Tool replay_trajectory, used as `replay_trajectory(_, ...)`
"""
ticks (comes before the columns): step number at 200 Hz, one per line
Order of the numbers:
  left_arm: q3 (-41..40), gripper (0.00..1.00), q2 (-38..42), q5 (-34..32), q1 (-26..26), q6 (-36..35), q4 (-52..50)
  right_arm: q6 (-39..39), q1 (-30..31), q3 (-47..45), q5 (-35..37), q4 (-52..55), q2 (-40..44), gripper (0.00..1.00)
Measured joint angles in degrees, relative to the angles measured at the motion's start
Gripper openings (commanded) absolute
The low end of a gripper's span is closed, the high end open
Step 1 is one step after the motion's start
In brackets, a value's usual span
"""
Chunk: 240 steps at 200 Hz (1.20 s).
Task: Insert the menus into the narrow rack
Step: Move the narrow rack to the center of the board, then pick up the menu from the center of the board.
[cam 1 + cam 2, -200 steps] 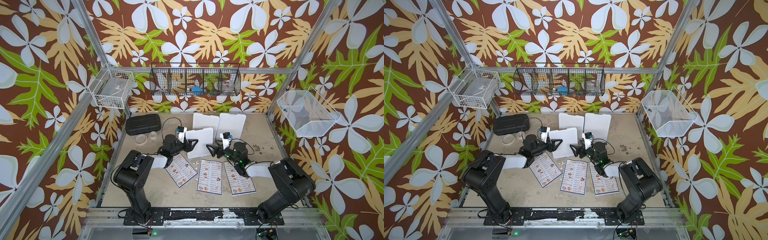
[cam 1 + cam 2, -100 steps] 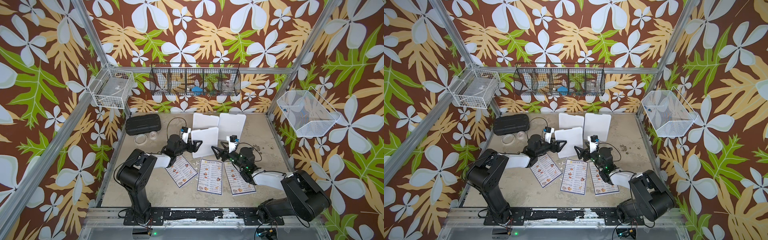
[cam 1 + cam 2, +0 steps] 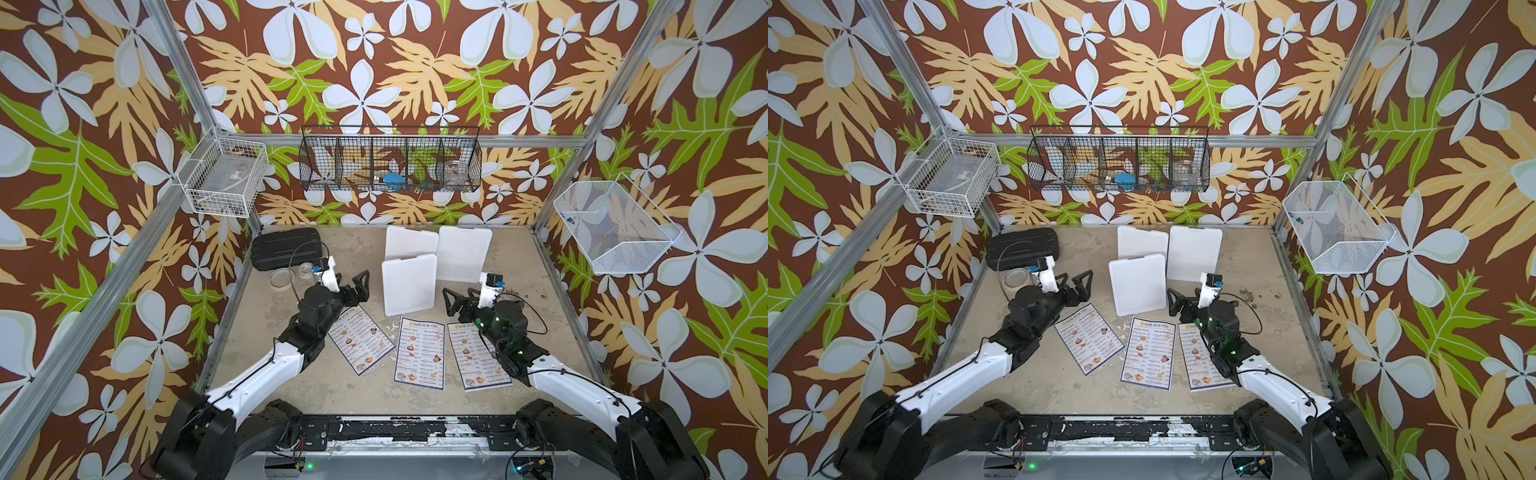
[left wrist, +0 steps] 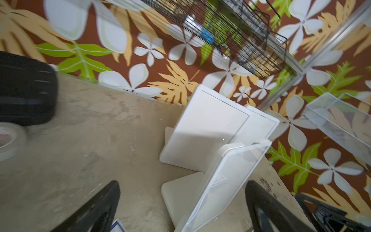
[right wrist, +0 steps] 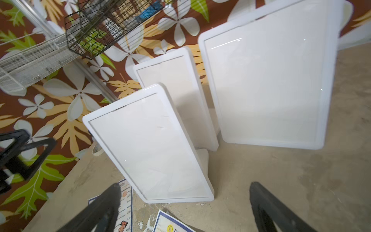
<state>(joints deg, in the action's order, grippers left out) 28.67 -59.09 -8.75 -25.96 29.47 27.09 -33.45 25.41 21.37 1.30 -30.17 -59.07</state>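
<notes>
— Beige, stained tabletop (image 3: 357, 249), boxed in by walls papered with big white flowers and green leaves. What are your hands doing?

— Both hang over it, empty. My left gripper (image 3: 365, 286) has its jaws spread wide with nothing between them. My right gripper (image 3: 447, 302) stands just as wide, and both point toward the middle.

— Where are the menus?

— All three thin glossy white menus (image 3: 419, 353), with dark blue borders and headed "DIM SUM INN", lie flat on the table in a row, none in my grasp. One lies askew with a corner beneath my left wrist. One runs under my right forearm. The third lies between my arms, back behind both sets of fingertips.

— And ahead of the fingertips?

— A white rounded-corner panel (image 3: 409, 286) stands upright in the gap between my two grippers, near both and touching neither as far as I can tell. Two more like it stand beyond, farther from my hands.
</notes>
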Motion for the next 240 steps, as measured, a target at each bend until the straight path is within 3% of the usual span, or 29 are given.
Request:
replay_trajectory(44,-12.1,1.00,17.6,-8.4,0.0,3.4,-7.5,-10.5,-0.1,-3.4,8.4,10.2,9.2,1.00)
replay_trajectory(75,-16.9,1.00,22.4,-3.1,0.0,4.9,-10.2,-9.4,-0.1,-6.0,7.8,14.1,16.4,1.00)
replay_trajectory(109,-19.8,0.92,21.5,5.9,0.0,5.5,-13.0,-8.1,2.4,-7.6,4.8,19.3,21.0,0.96)
replay_trajectory(141,-20.7,0.85,16.4,10.6,-0.8,6.4,-10.9,-7.9,8.9,-4.7,7.3,25.6,16.9,0.93)
replay_trajectory(187,-19.9,0.82,11.1,10.7,-6.6,6.5,-10.2,-9.2,19.6,-0.9,13.4,30.7,7.3,0.87)
replay_trajectory(240,-19.2,0.78,9.1,8.3,-13.3,7.2,-9.2,-10.2,21.1,-0.9,14.3,31.2,1.7,0.82)
